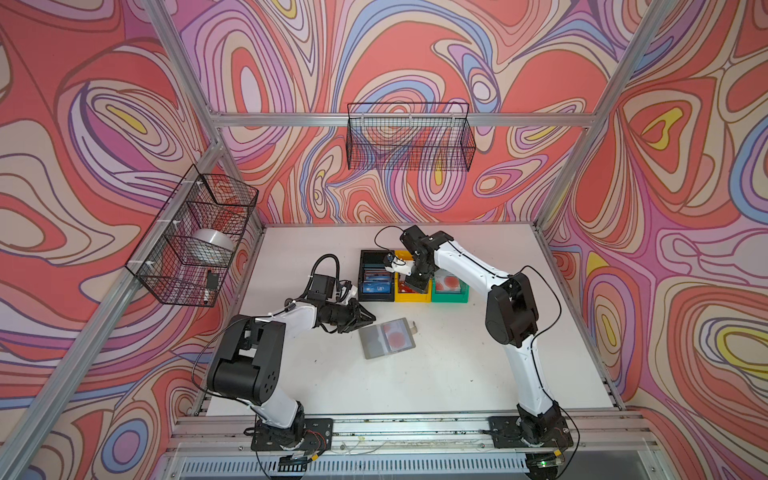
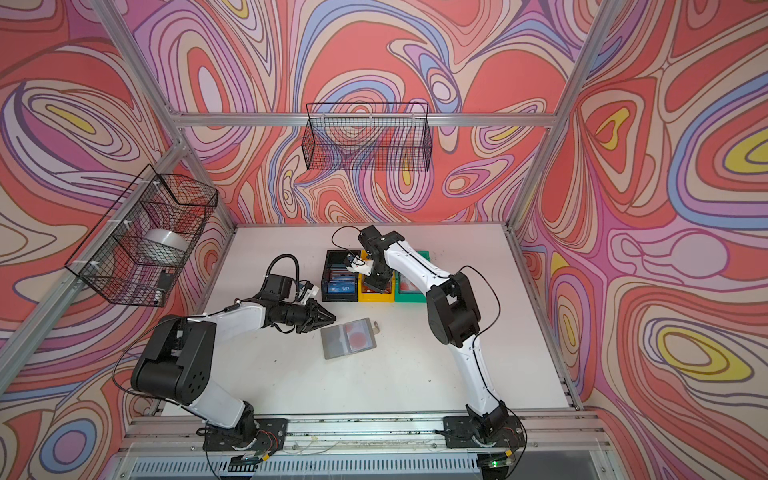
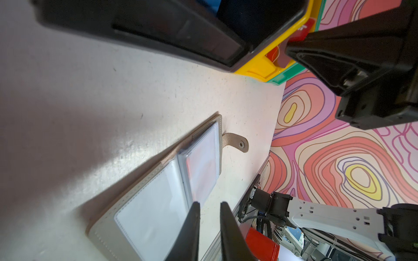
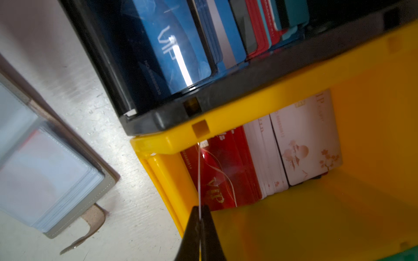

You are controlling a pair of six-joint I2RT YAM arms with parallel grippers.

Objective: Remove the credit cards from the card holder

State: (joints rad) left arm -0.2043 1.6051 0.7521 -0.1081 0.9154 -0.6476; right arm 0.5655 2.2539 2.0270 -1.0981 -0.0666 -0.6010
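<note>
Yellow bin [image 4: 339, 214] sits beneath the right end effector [image 4: 200, 206] pinching a credit card [image 4: 199, 180] edge-on; left end effector [image 3: 209, 203], narrowly spread, hovers by the open card holder [image 1: 386, 338].

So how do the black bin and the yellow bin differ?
The black bin holds mostly blue cards; the yellow bin holds red cards and pale cards. The right gripper, pinching a card edge-on, hangs over the yellow bin, not the black bin. Both are open-topped and touch side by side.
</note>
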